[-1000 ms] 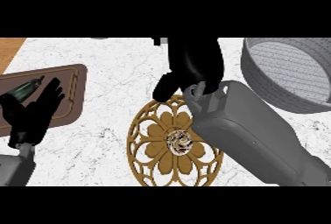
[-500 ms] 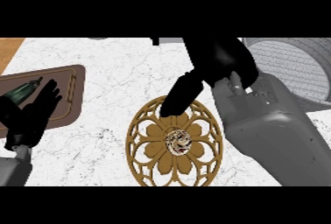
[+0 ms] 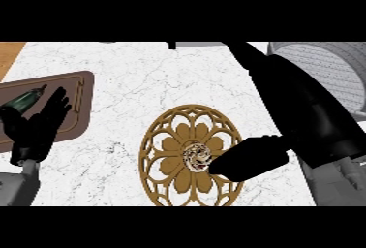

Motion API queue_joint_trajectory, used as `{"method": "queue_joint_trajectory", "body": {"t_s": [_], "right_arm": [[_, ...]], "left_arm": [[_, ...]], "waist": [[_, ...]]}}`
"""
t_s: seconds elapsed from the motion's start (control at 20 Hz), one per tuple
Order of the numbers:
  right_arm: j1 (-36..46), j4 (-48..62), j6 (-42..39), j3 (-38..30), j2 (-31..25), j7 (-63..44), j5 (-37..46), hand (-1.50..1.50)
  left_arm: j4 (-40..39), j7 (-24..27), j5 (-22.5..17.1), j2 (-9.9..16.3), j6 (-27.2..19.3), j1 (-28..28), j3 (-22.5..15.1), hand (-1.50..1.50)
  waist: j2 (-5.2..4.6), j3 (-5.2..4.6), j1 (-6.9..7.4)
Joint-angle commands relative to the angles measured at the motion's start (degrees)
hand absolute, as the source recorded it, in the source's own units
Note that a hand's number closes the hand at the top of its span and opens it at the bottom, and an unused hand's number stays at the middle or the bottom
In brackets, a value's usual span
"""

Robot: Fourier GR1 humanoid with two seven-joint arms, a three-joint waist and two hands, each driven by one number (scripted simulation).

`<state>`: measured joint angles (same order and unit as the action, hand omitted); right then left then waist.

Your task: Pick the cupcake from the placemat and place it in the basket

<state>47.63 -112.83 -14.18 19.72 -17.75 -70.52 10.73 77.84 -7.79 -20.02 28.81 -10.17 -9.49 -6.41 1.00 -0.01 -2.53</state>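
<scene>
A small patterned cupcake [image 3: 196,156] sits at the middle of the round gold placemat [image 3: 166,143] on the marble counter. My right hand [image 3: 307,111] hangs large over the placemat's right side, fingers stretched toward the upper left. Its thumb [image 3: 247,157] lies just right of the cupcake, tip at the cupcake's edge; I cannot tell whether they touch. Nothing is curled round the cupcake. The grey woven basket [image 3: 325,65] stands at the upper right, partly behind my right hand. My left hand [image 3: 36,128] rests open at the left edge.
A brown tray [image 3: 80,94] lies at the left with a dark green bottle-like object [image 3: 25,99] on it, partly behind my left hand. White marble counter [image 3: 136,77] stretches between tray, placemat and basket.
My right hand has swung right and come closer to the view, its thumb now beside the cupcake. The cupcake stays on the placemat. The left hand has not moved.
</scene>
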Motion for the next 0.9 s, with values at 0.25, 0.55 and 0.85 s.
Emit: {"method": "queue_joint_trajectory", "body": {"t_s": [0.25,0.55,0.85], "right_arm": [[-18.2,-16.6,3.2,7.1,-1.4,-9.2,10.4,-1.50],[-26.6,-7.9,9.9,12.8,2.9,4.8,25.0,-1.50],[-30.5,4.9,20.9,12.8,10.6,17.3,32.1,-1.50]], "left_arm": [[2.1,-1.1,1.0,-0.9,0.8,-0.1,-0.1,0.00],[1.5,-5.6,1.6,-1.8,0.4,-5.3,0.6,0.00],[1.2,-3.1,3.1,-2.9,1.5,-3.4,1.5,0.00]], "waist": [[-0.56,0.01,1.46],[-0.97,0.04,2.14],[-1.06,0.04,2.70]]}}
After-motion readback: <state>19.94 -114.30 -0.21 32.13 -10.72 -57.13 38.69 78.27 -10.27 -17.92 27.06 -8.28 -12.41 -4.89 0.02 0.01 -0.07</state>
